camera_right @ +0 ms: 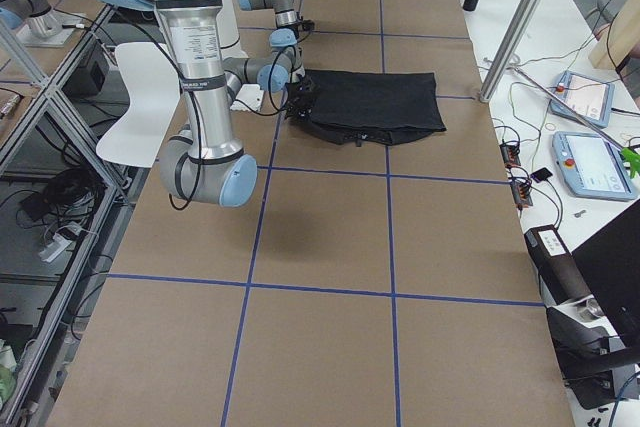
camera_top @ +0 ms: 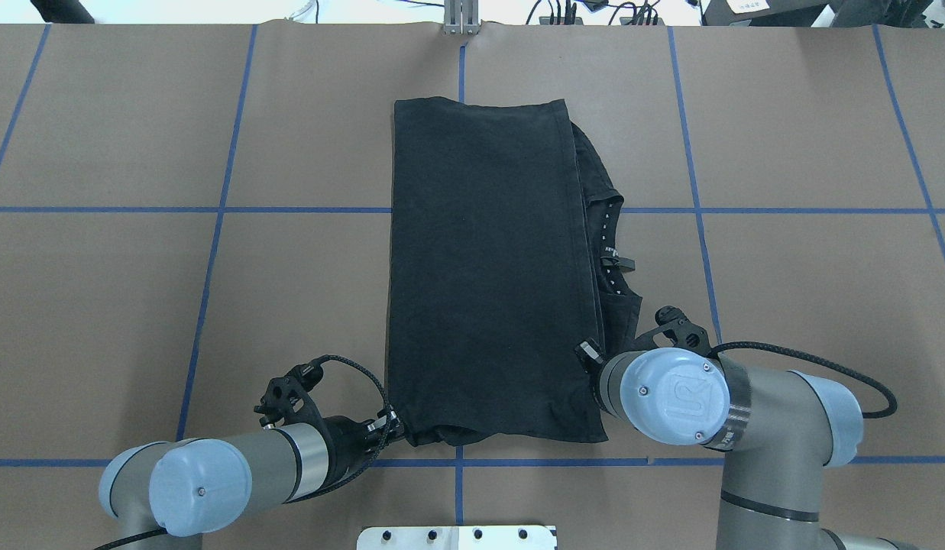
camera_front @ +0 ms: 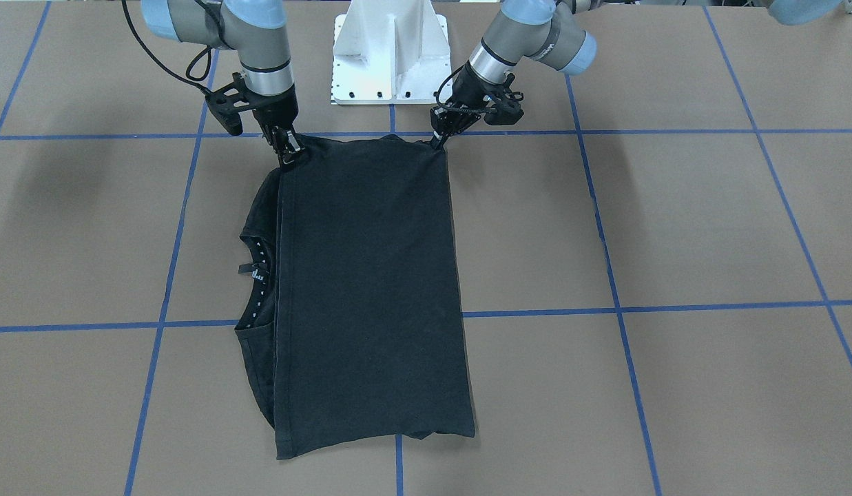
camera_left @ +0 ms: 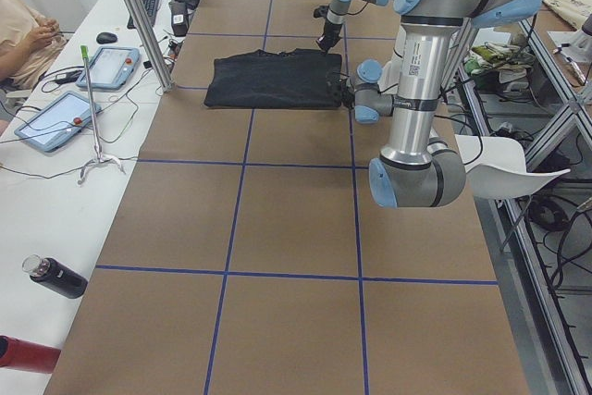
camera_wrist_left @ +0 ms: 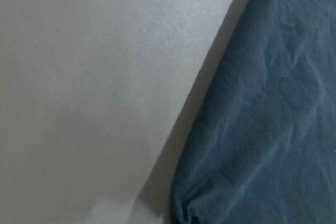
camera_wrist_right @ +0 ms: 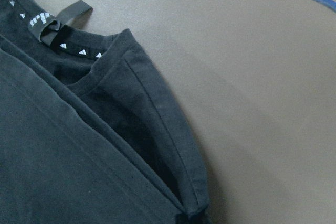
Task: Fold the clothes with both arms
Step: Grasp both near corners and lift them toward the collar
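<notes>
The clothes are one black T-shirt (camera_front: 370, 289) (camera_top: 487, 275), folded into a long strip with its plain side up. Its collar and label (camera_front: 257, 269) (camera_wrist_right: 58, 24) peek out along the robot's right edge. At the near left corner of the shirt, my left gripper (camera_front: 437, 142) (camera_top: 396, 429) is shut on the fabric. My right gripper (camera_front: 290, 157) (camera_top: 588, 353) is shut on the near right corner, beside the collar layers. Both wrist views show only cloth (camera_wrist_left: 262, 129) and table, with no fingers in sight.
The white pedestal base (camera_front: 390, 55) stands just behind the shirt's near edge. Blue tape lines (camera_top: 220, 210) grid the brown table. A side bench holds tablets (camera_left: 55, 117), a dark bottle (camera_left: 55, 277) and a metal pole (camera_left: 139, 16).
</notes>
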Tool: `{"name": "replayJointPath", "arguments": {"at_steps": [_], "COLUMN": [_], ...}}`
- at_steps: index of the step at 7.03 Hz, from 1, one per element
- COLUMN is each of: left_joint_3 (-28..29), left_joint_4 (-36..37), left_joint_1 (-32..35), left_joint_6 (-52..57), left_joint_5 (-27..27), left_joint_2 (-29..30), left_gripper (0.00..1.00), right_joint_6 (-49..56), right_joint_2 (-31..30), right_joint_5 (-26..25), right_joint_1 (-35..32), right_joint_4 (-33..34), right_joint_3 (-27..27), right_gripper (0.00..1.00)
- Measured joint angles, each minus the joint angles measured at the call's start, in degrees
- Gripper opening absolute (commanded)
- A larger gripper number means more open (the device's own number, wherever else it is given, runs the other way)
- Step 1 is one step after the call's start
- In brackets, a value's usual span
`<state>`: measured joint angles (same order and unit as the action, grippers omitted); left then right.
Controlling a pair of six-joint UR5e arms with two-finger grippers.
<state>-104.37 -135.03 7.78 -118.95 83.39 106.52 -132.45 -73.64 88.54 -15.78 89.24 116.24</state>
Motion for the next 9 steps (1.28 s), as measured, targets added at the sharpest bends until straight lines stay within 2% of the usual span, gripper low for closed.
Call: {"name": "replayJointPath", "arguments": {"at_steps": [3, 5, 7, 9], "left_joint_3": [-4.4, -8.7, -9.7, -9.4], "left_joint_4": [2.9, 10.6, 15.6, 20.7], "left_joint_1": [0.9, 1.7, 4.2, 9.1], "left_joint_6": [-8.6, -13.2, -14.4, -12.3], "left_joint_5": [-2.3, -4.5, -5.8, -4.8], "left_joint_2": [0.2, 0.3, 1.9, 6.0], "left_gripper": [0.00, 0.00, 0.00, 0.00], "right_joint_6": [-0.6, -2.2, -4.9, -5.3], "right_joint_2": [-0.1, 0.1, 0.9, 4.5], "right_joint_5": [0.6, 5.9, 12.6, 18.7], "right_joint_1": [-0.4, -3.2, -8.7, -14.6], "right_joint_4": [0.0, 0.0, 0.0, 0.0], "right_joint_3": [1.7, 2.6, 2.6, -0.4], "right_gripper": [0.00, 0.00, 0.00, 0.00]}}
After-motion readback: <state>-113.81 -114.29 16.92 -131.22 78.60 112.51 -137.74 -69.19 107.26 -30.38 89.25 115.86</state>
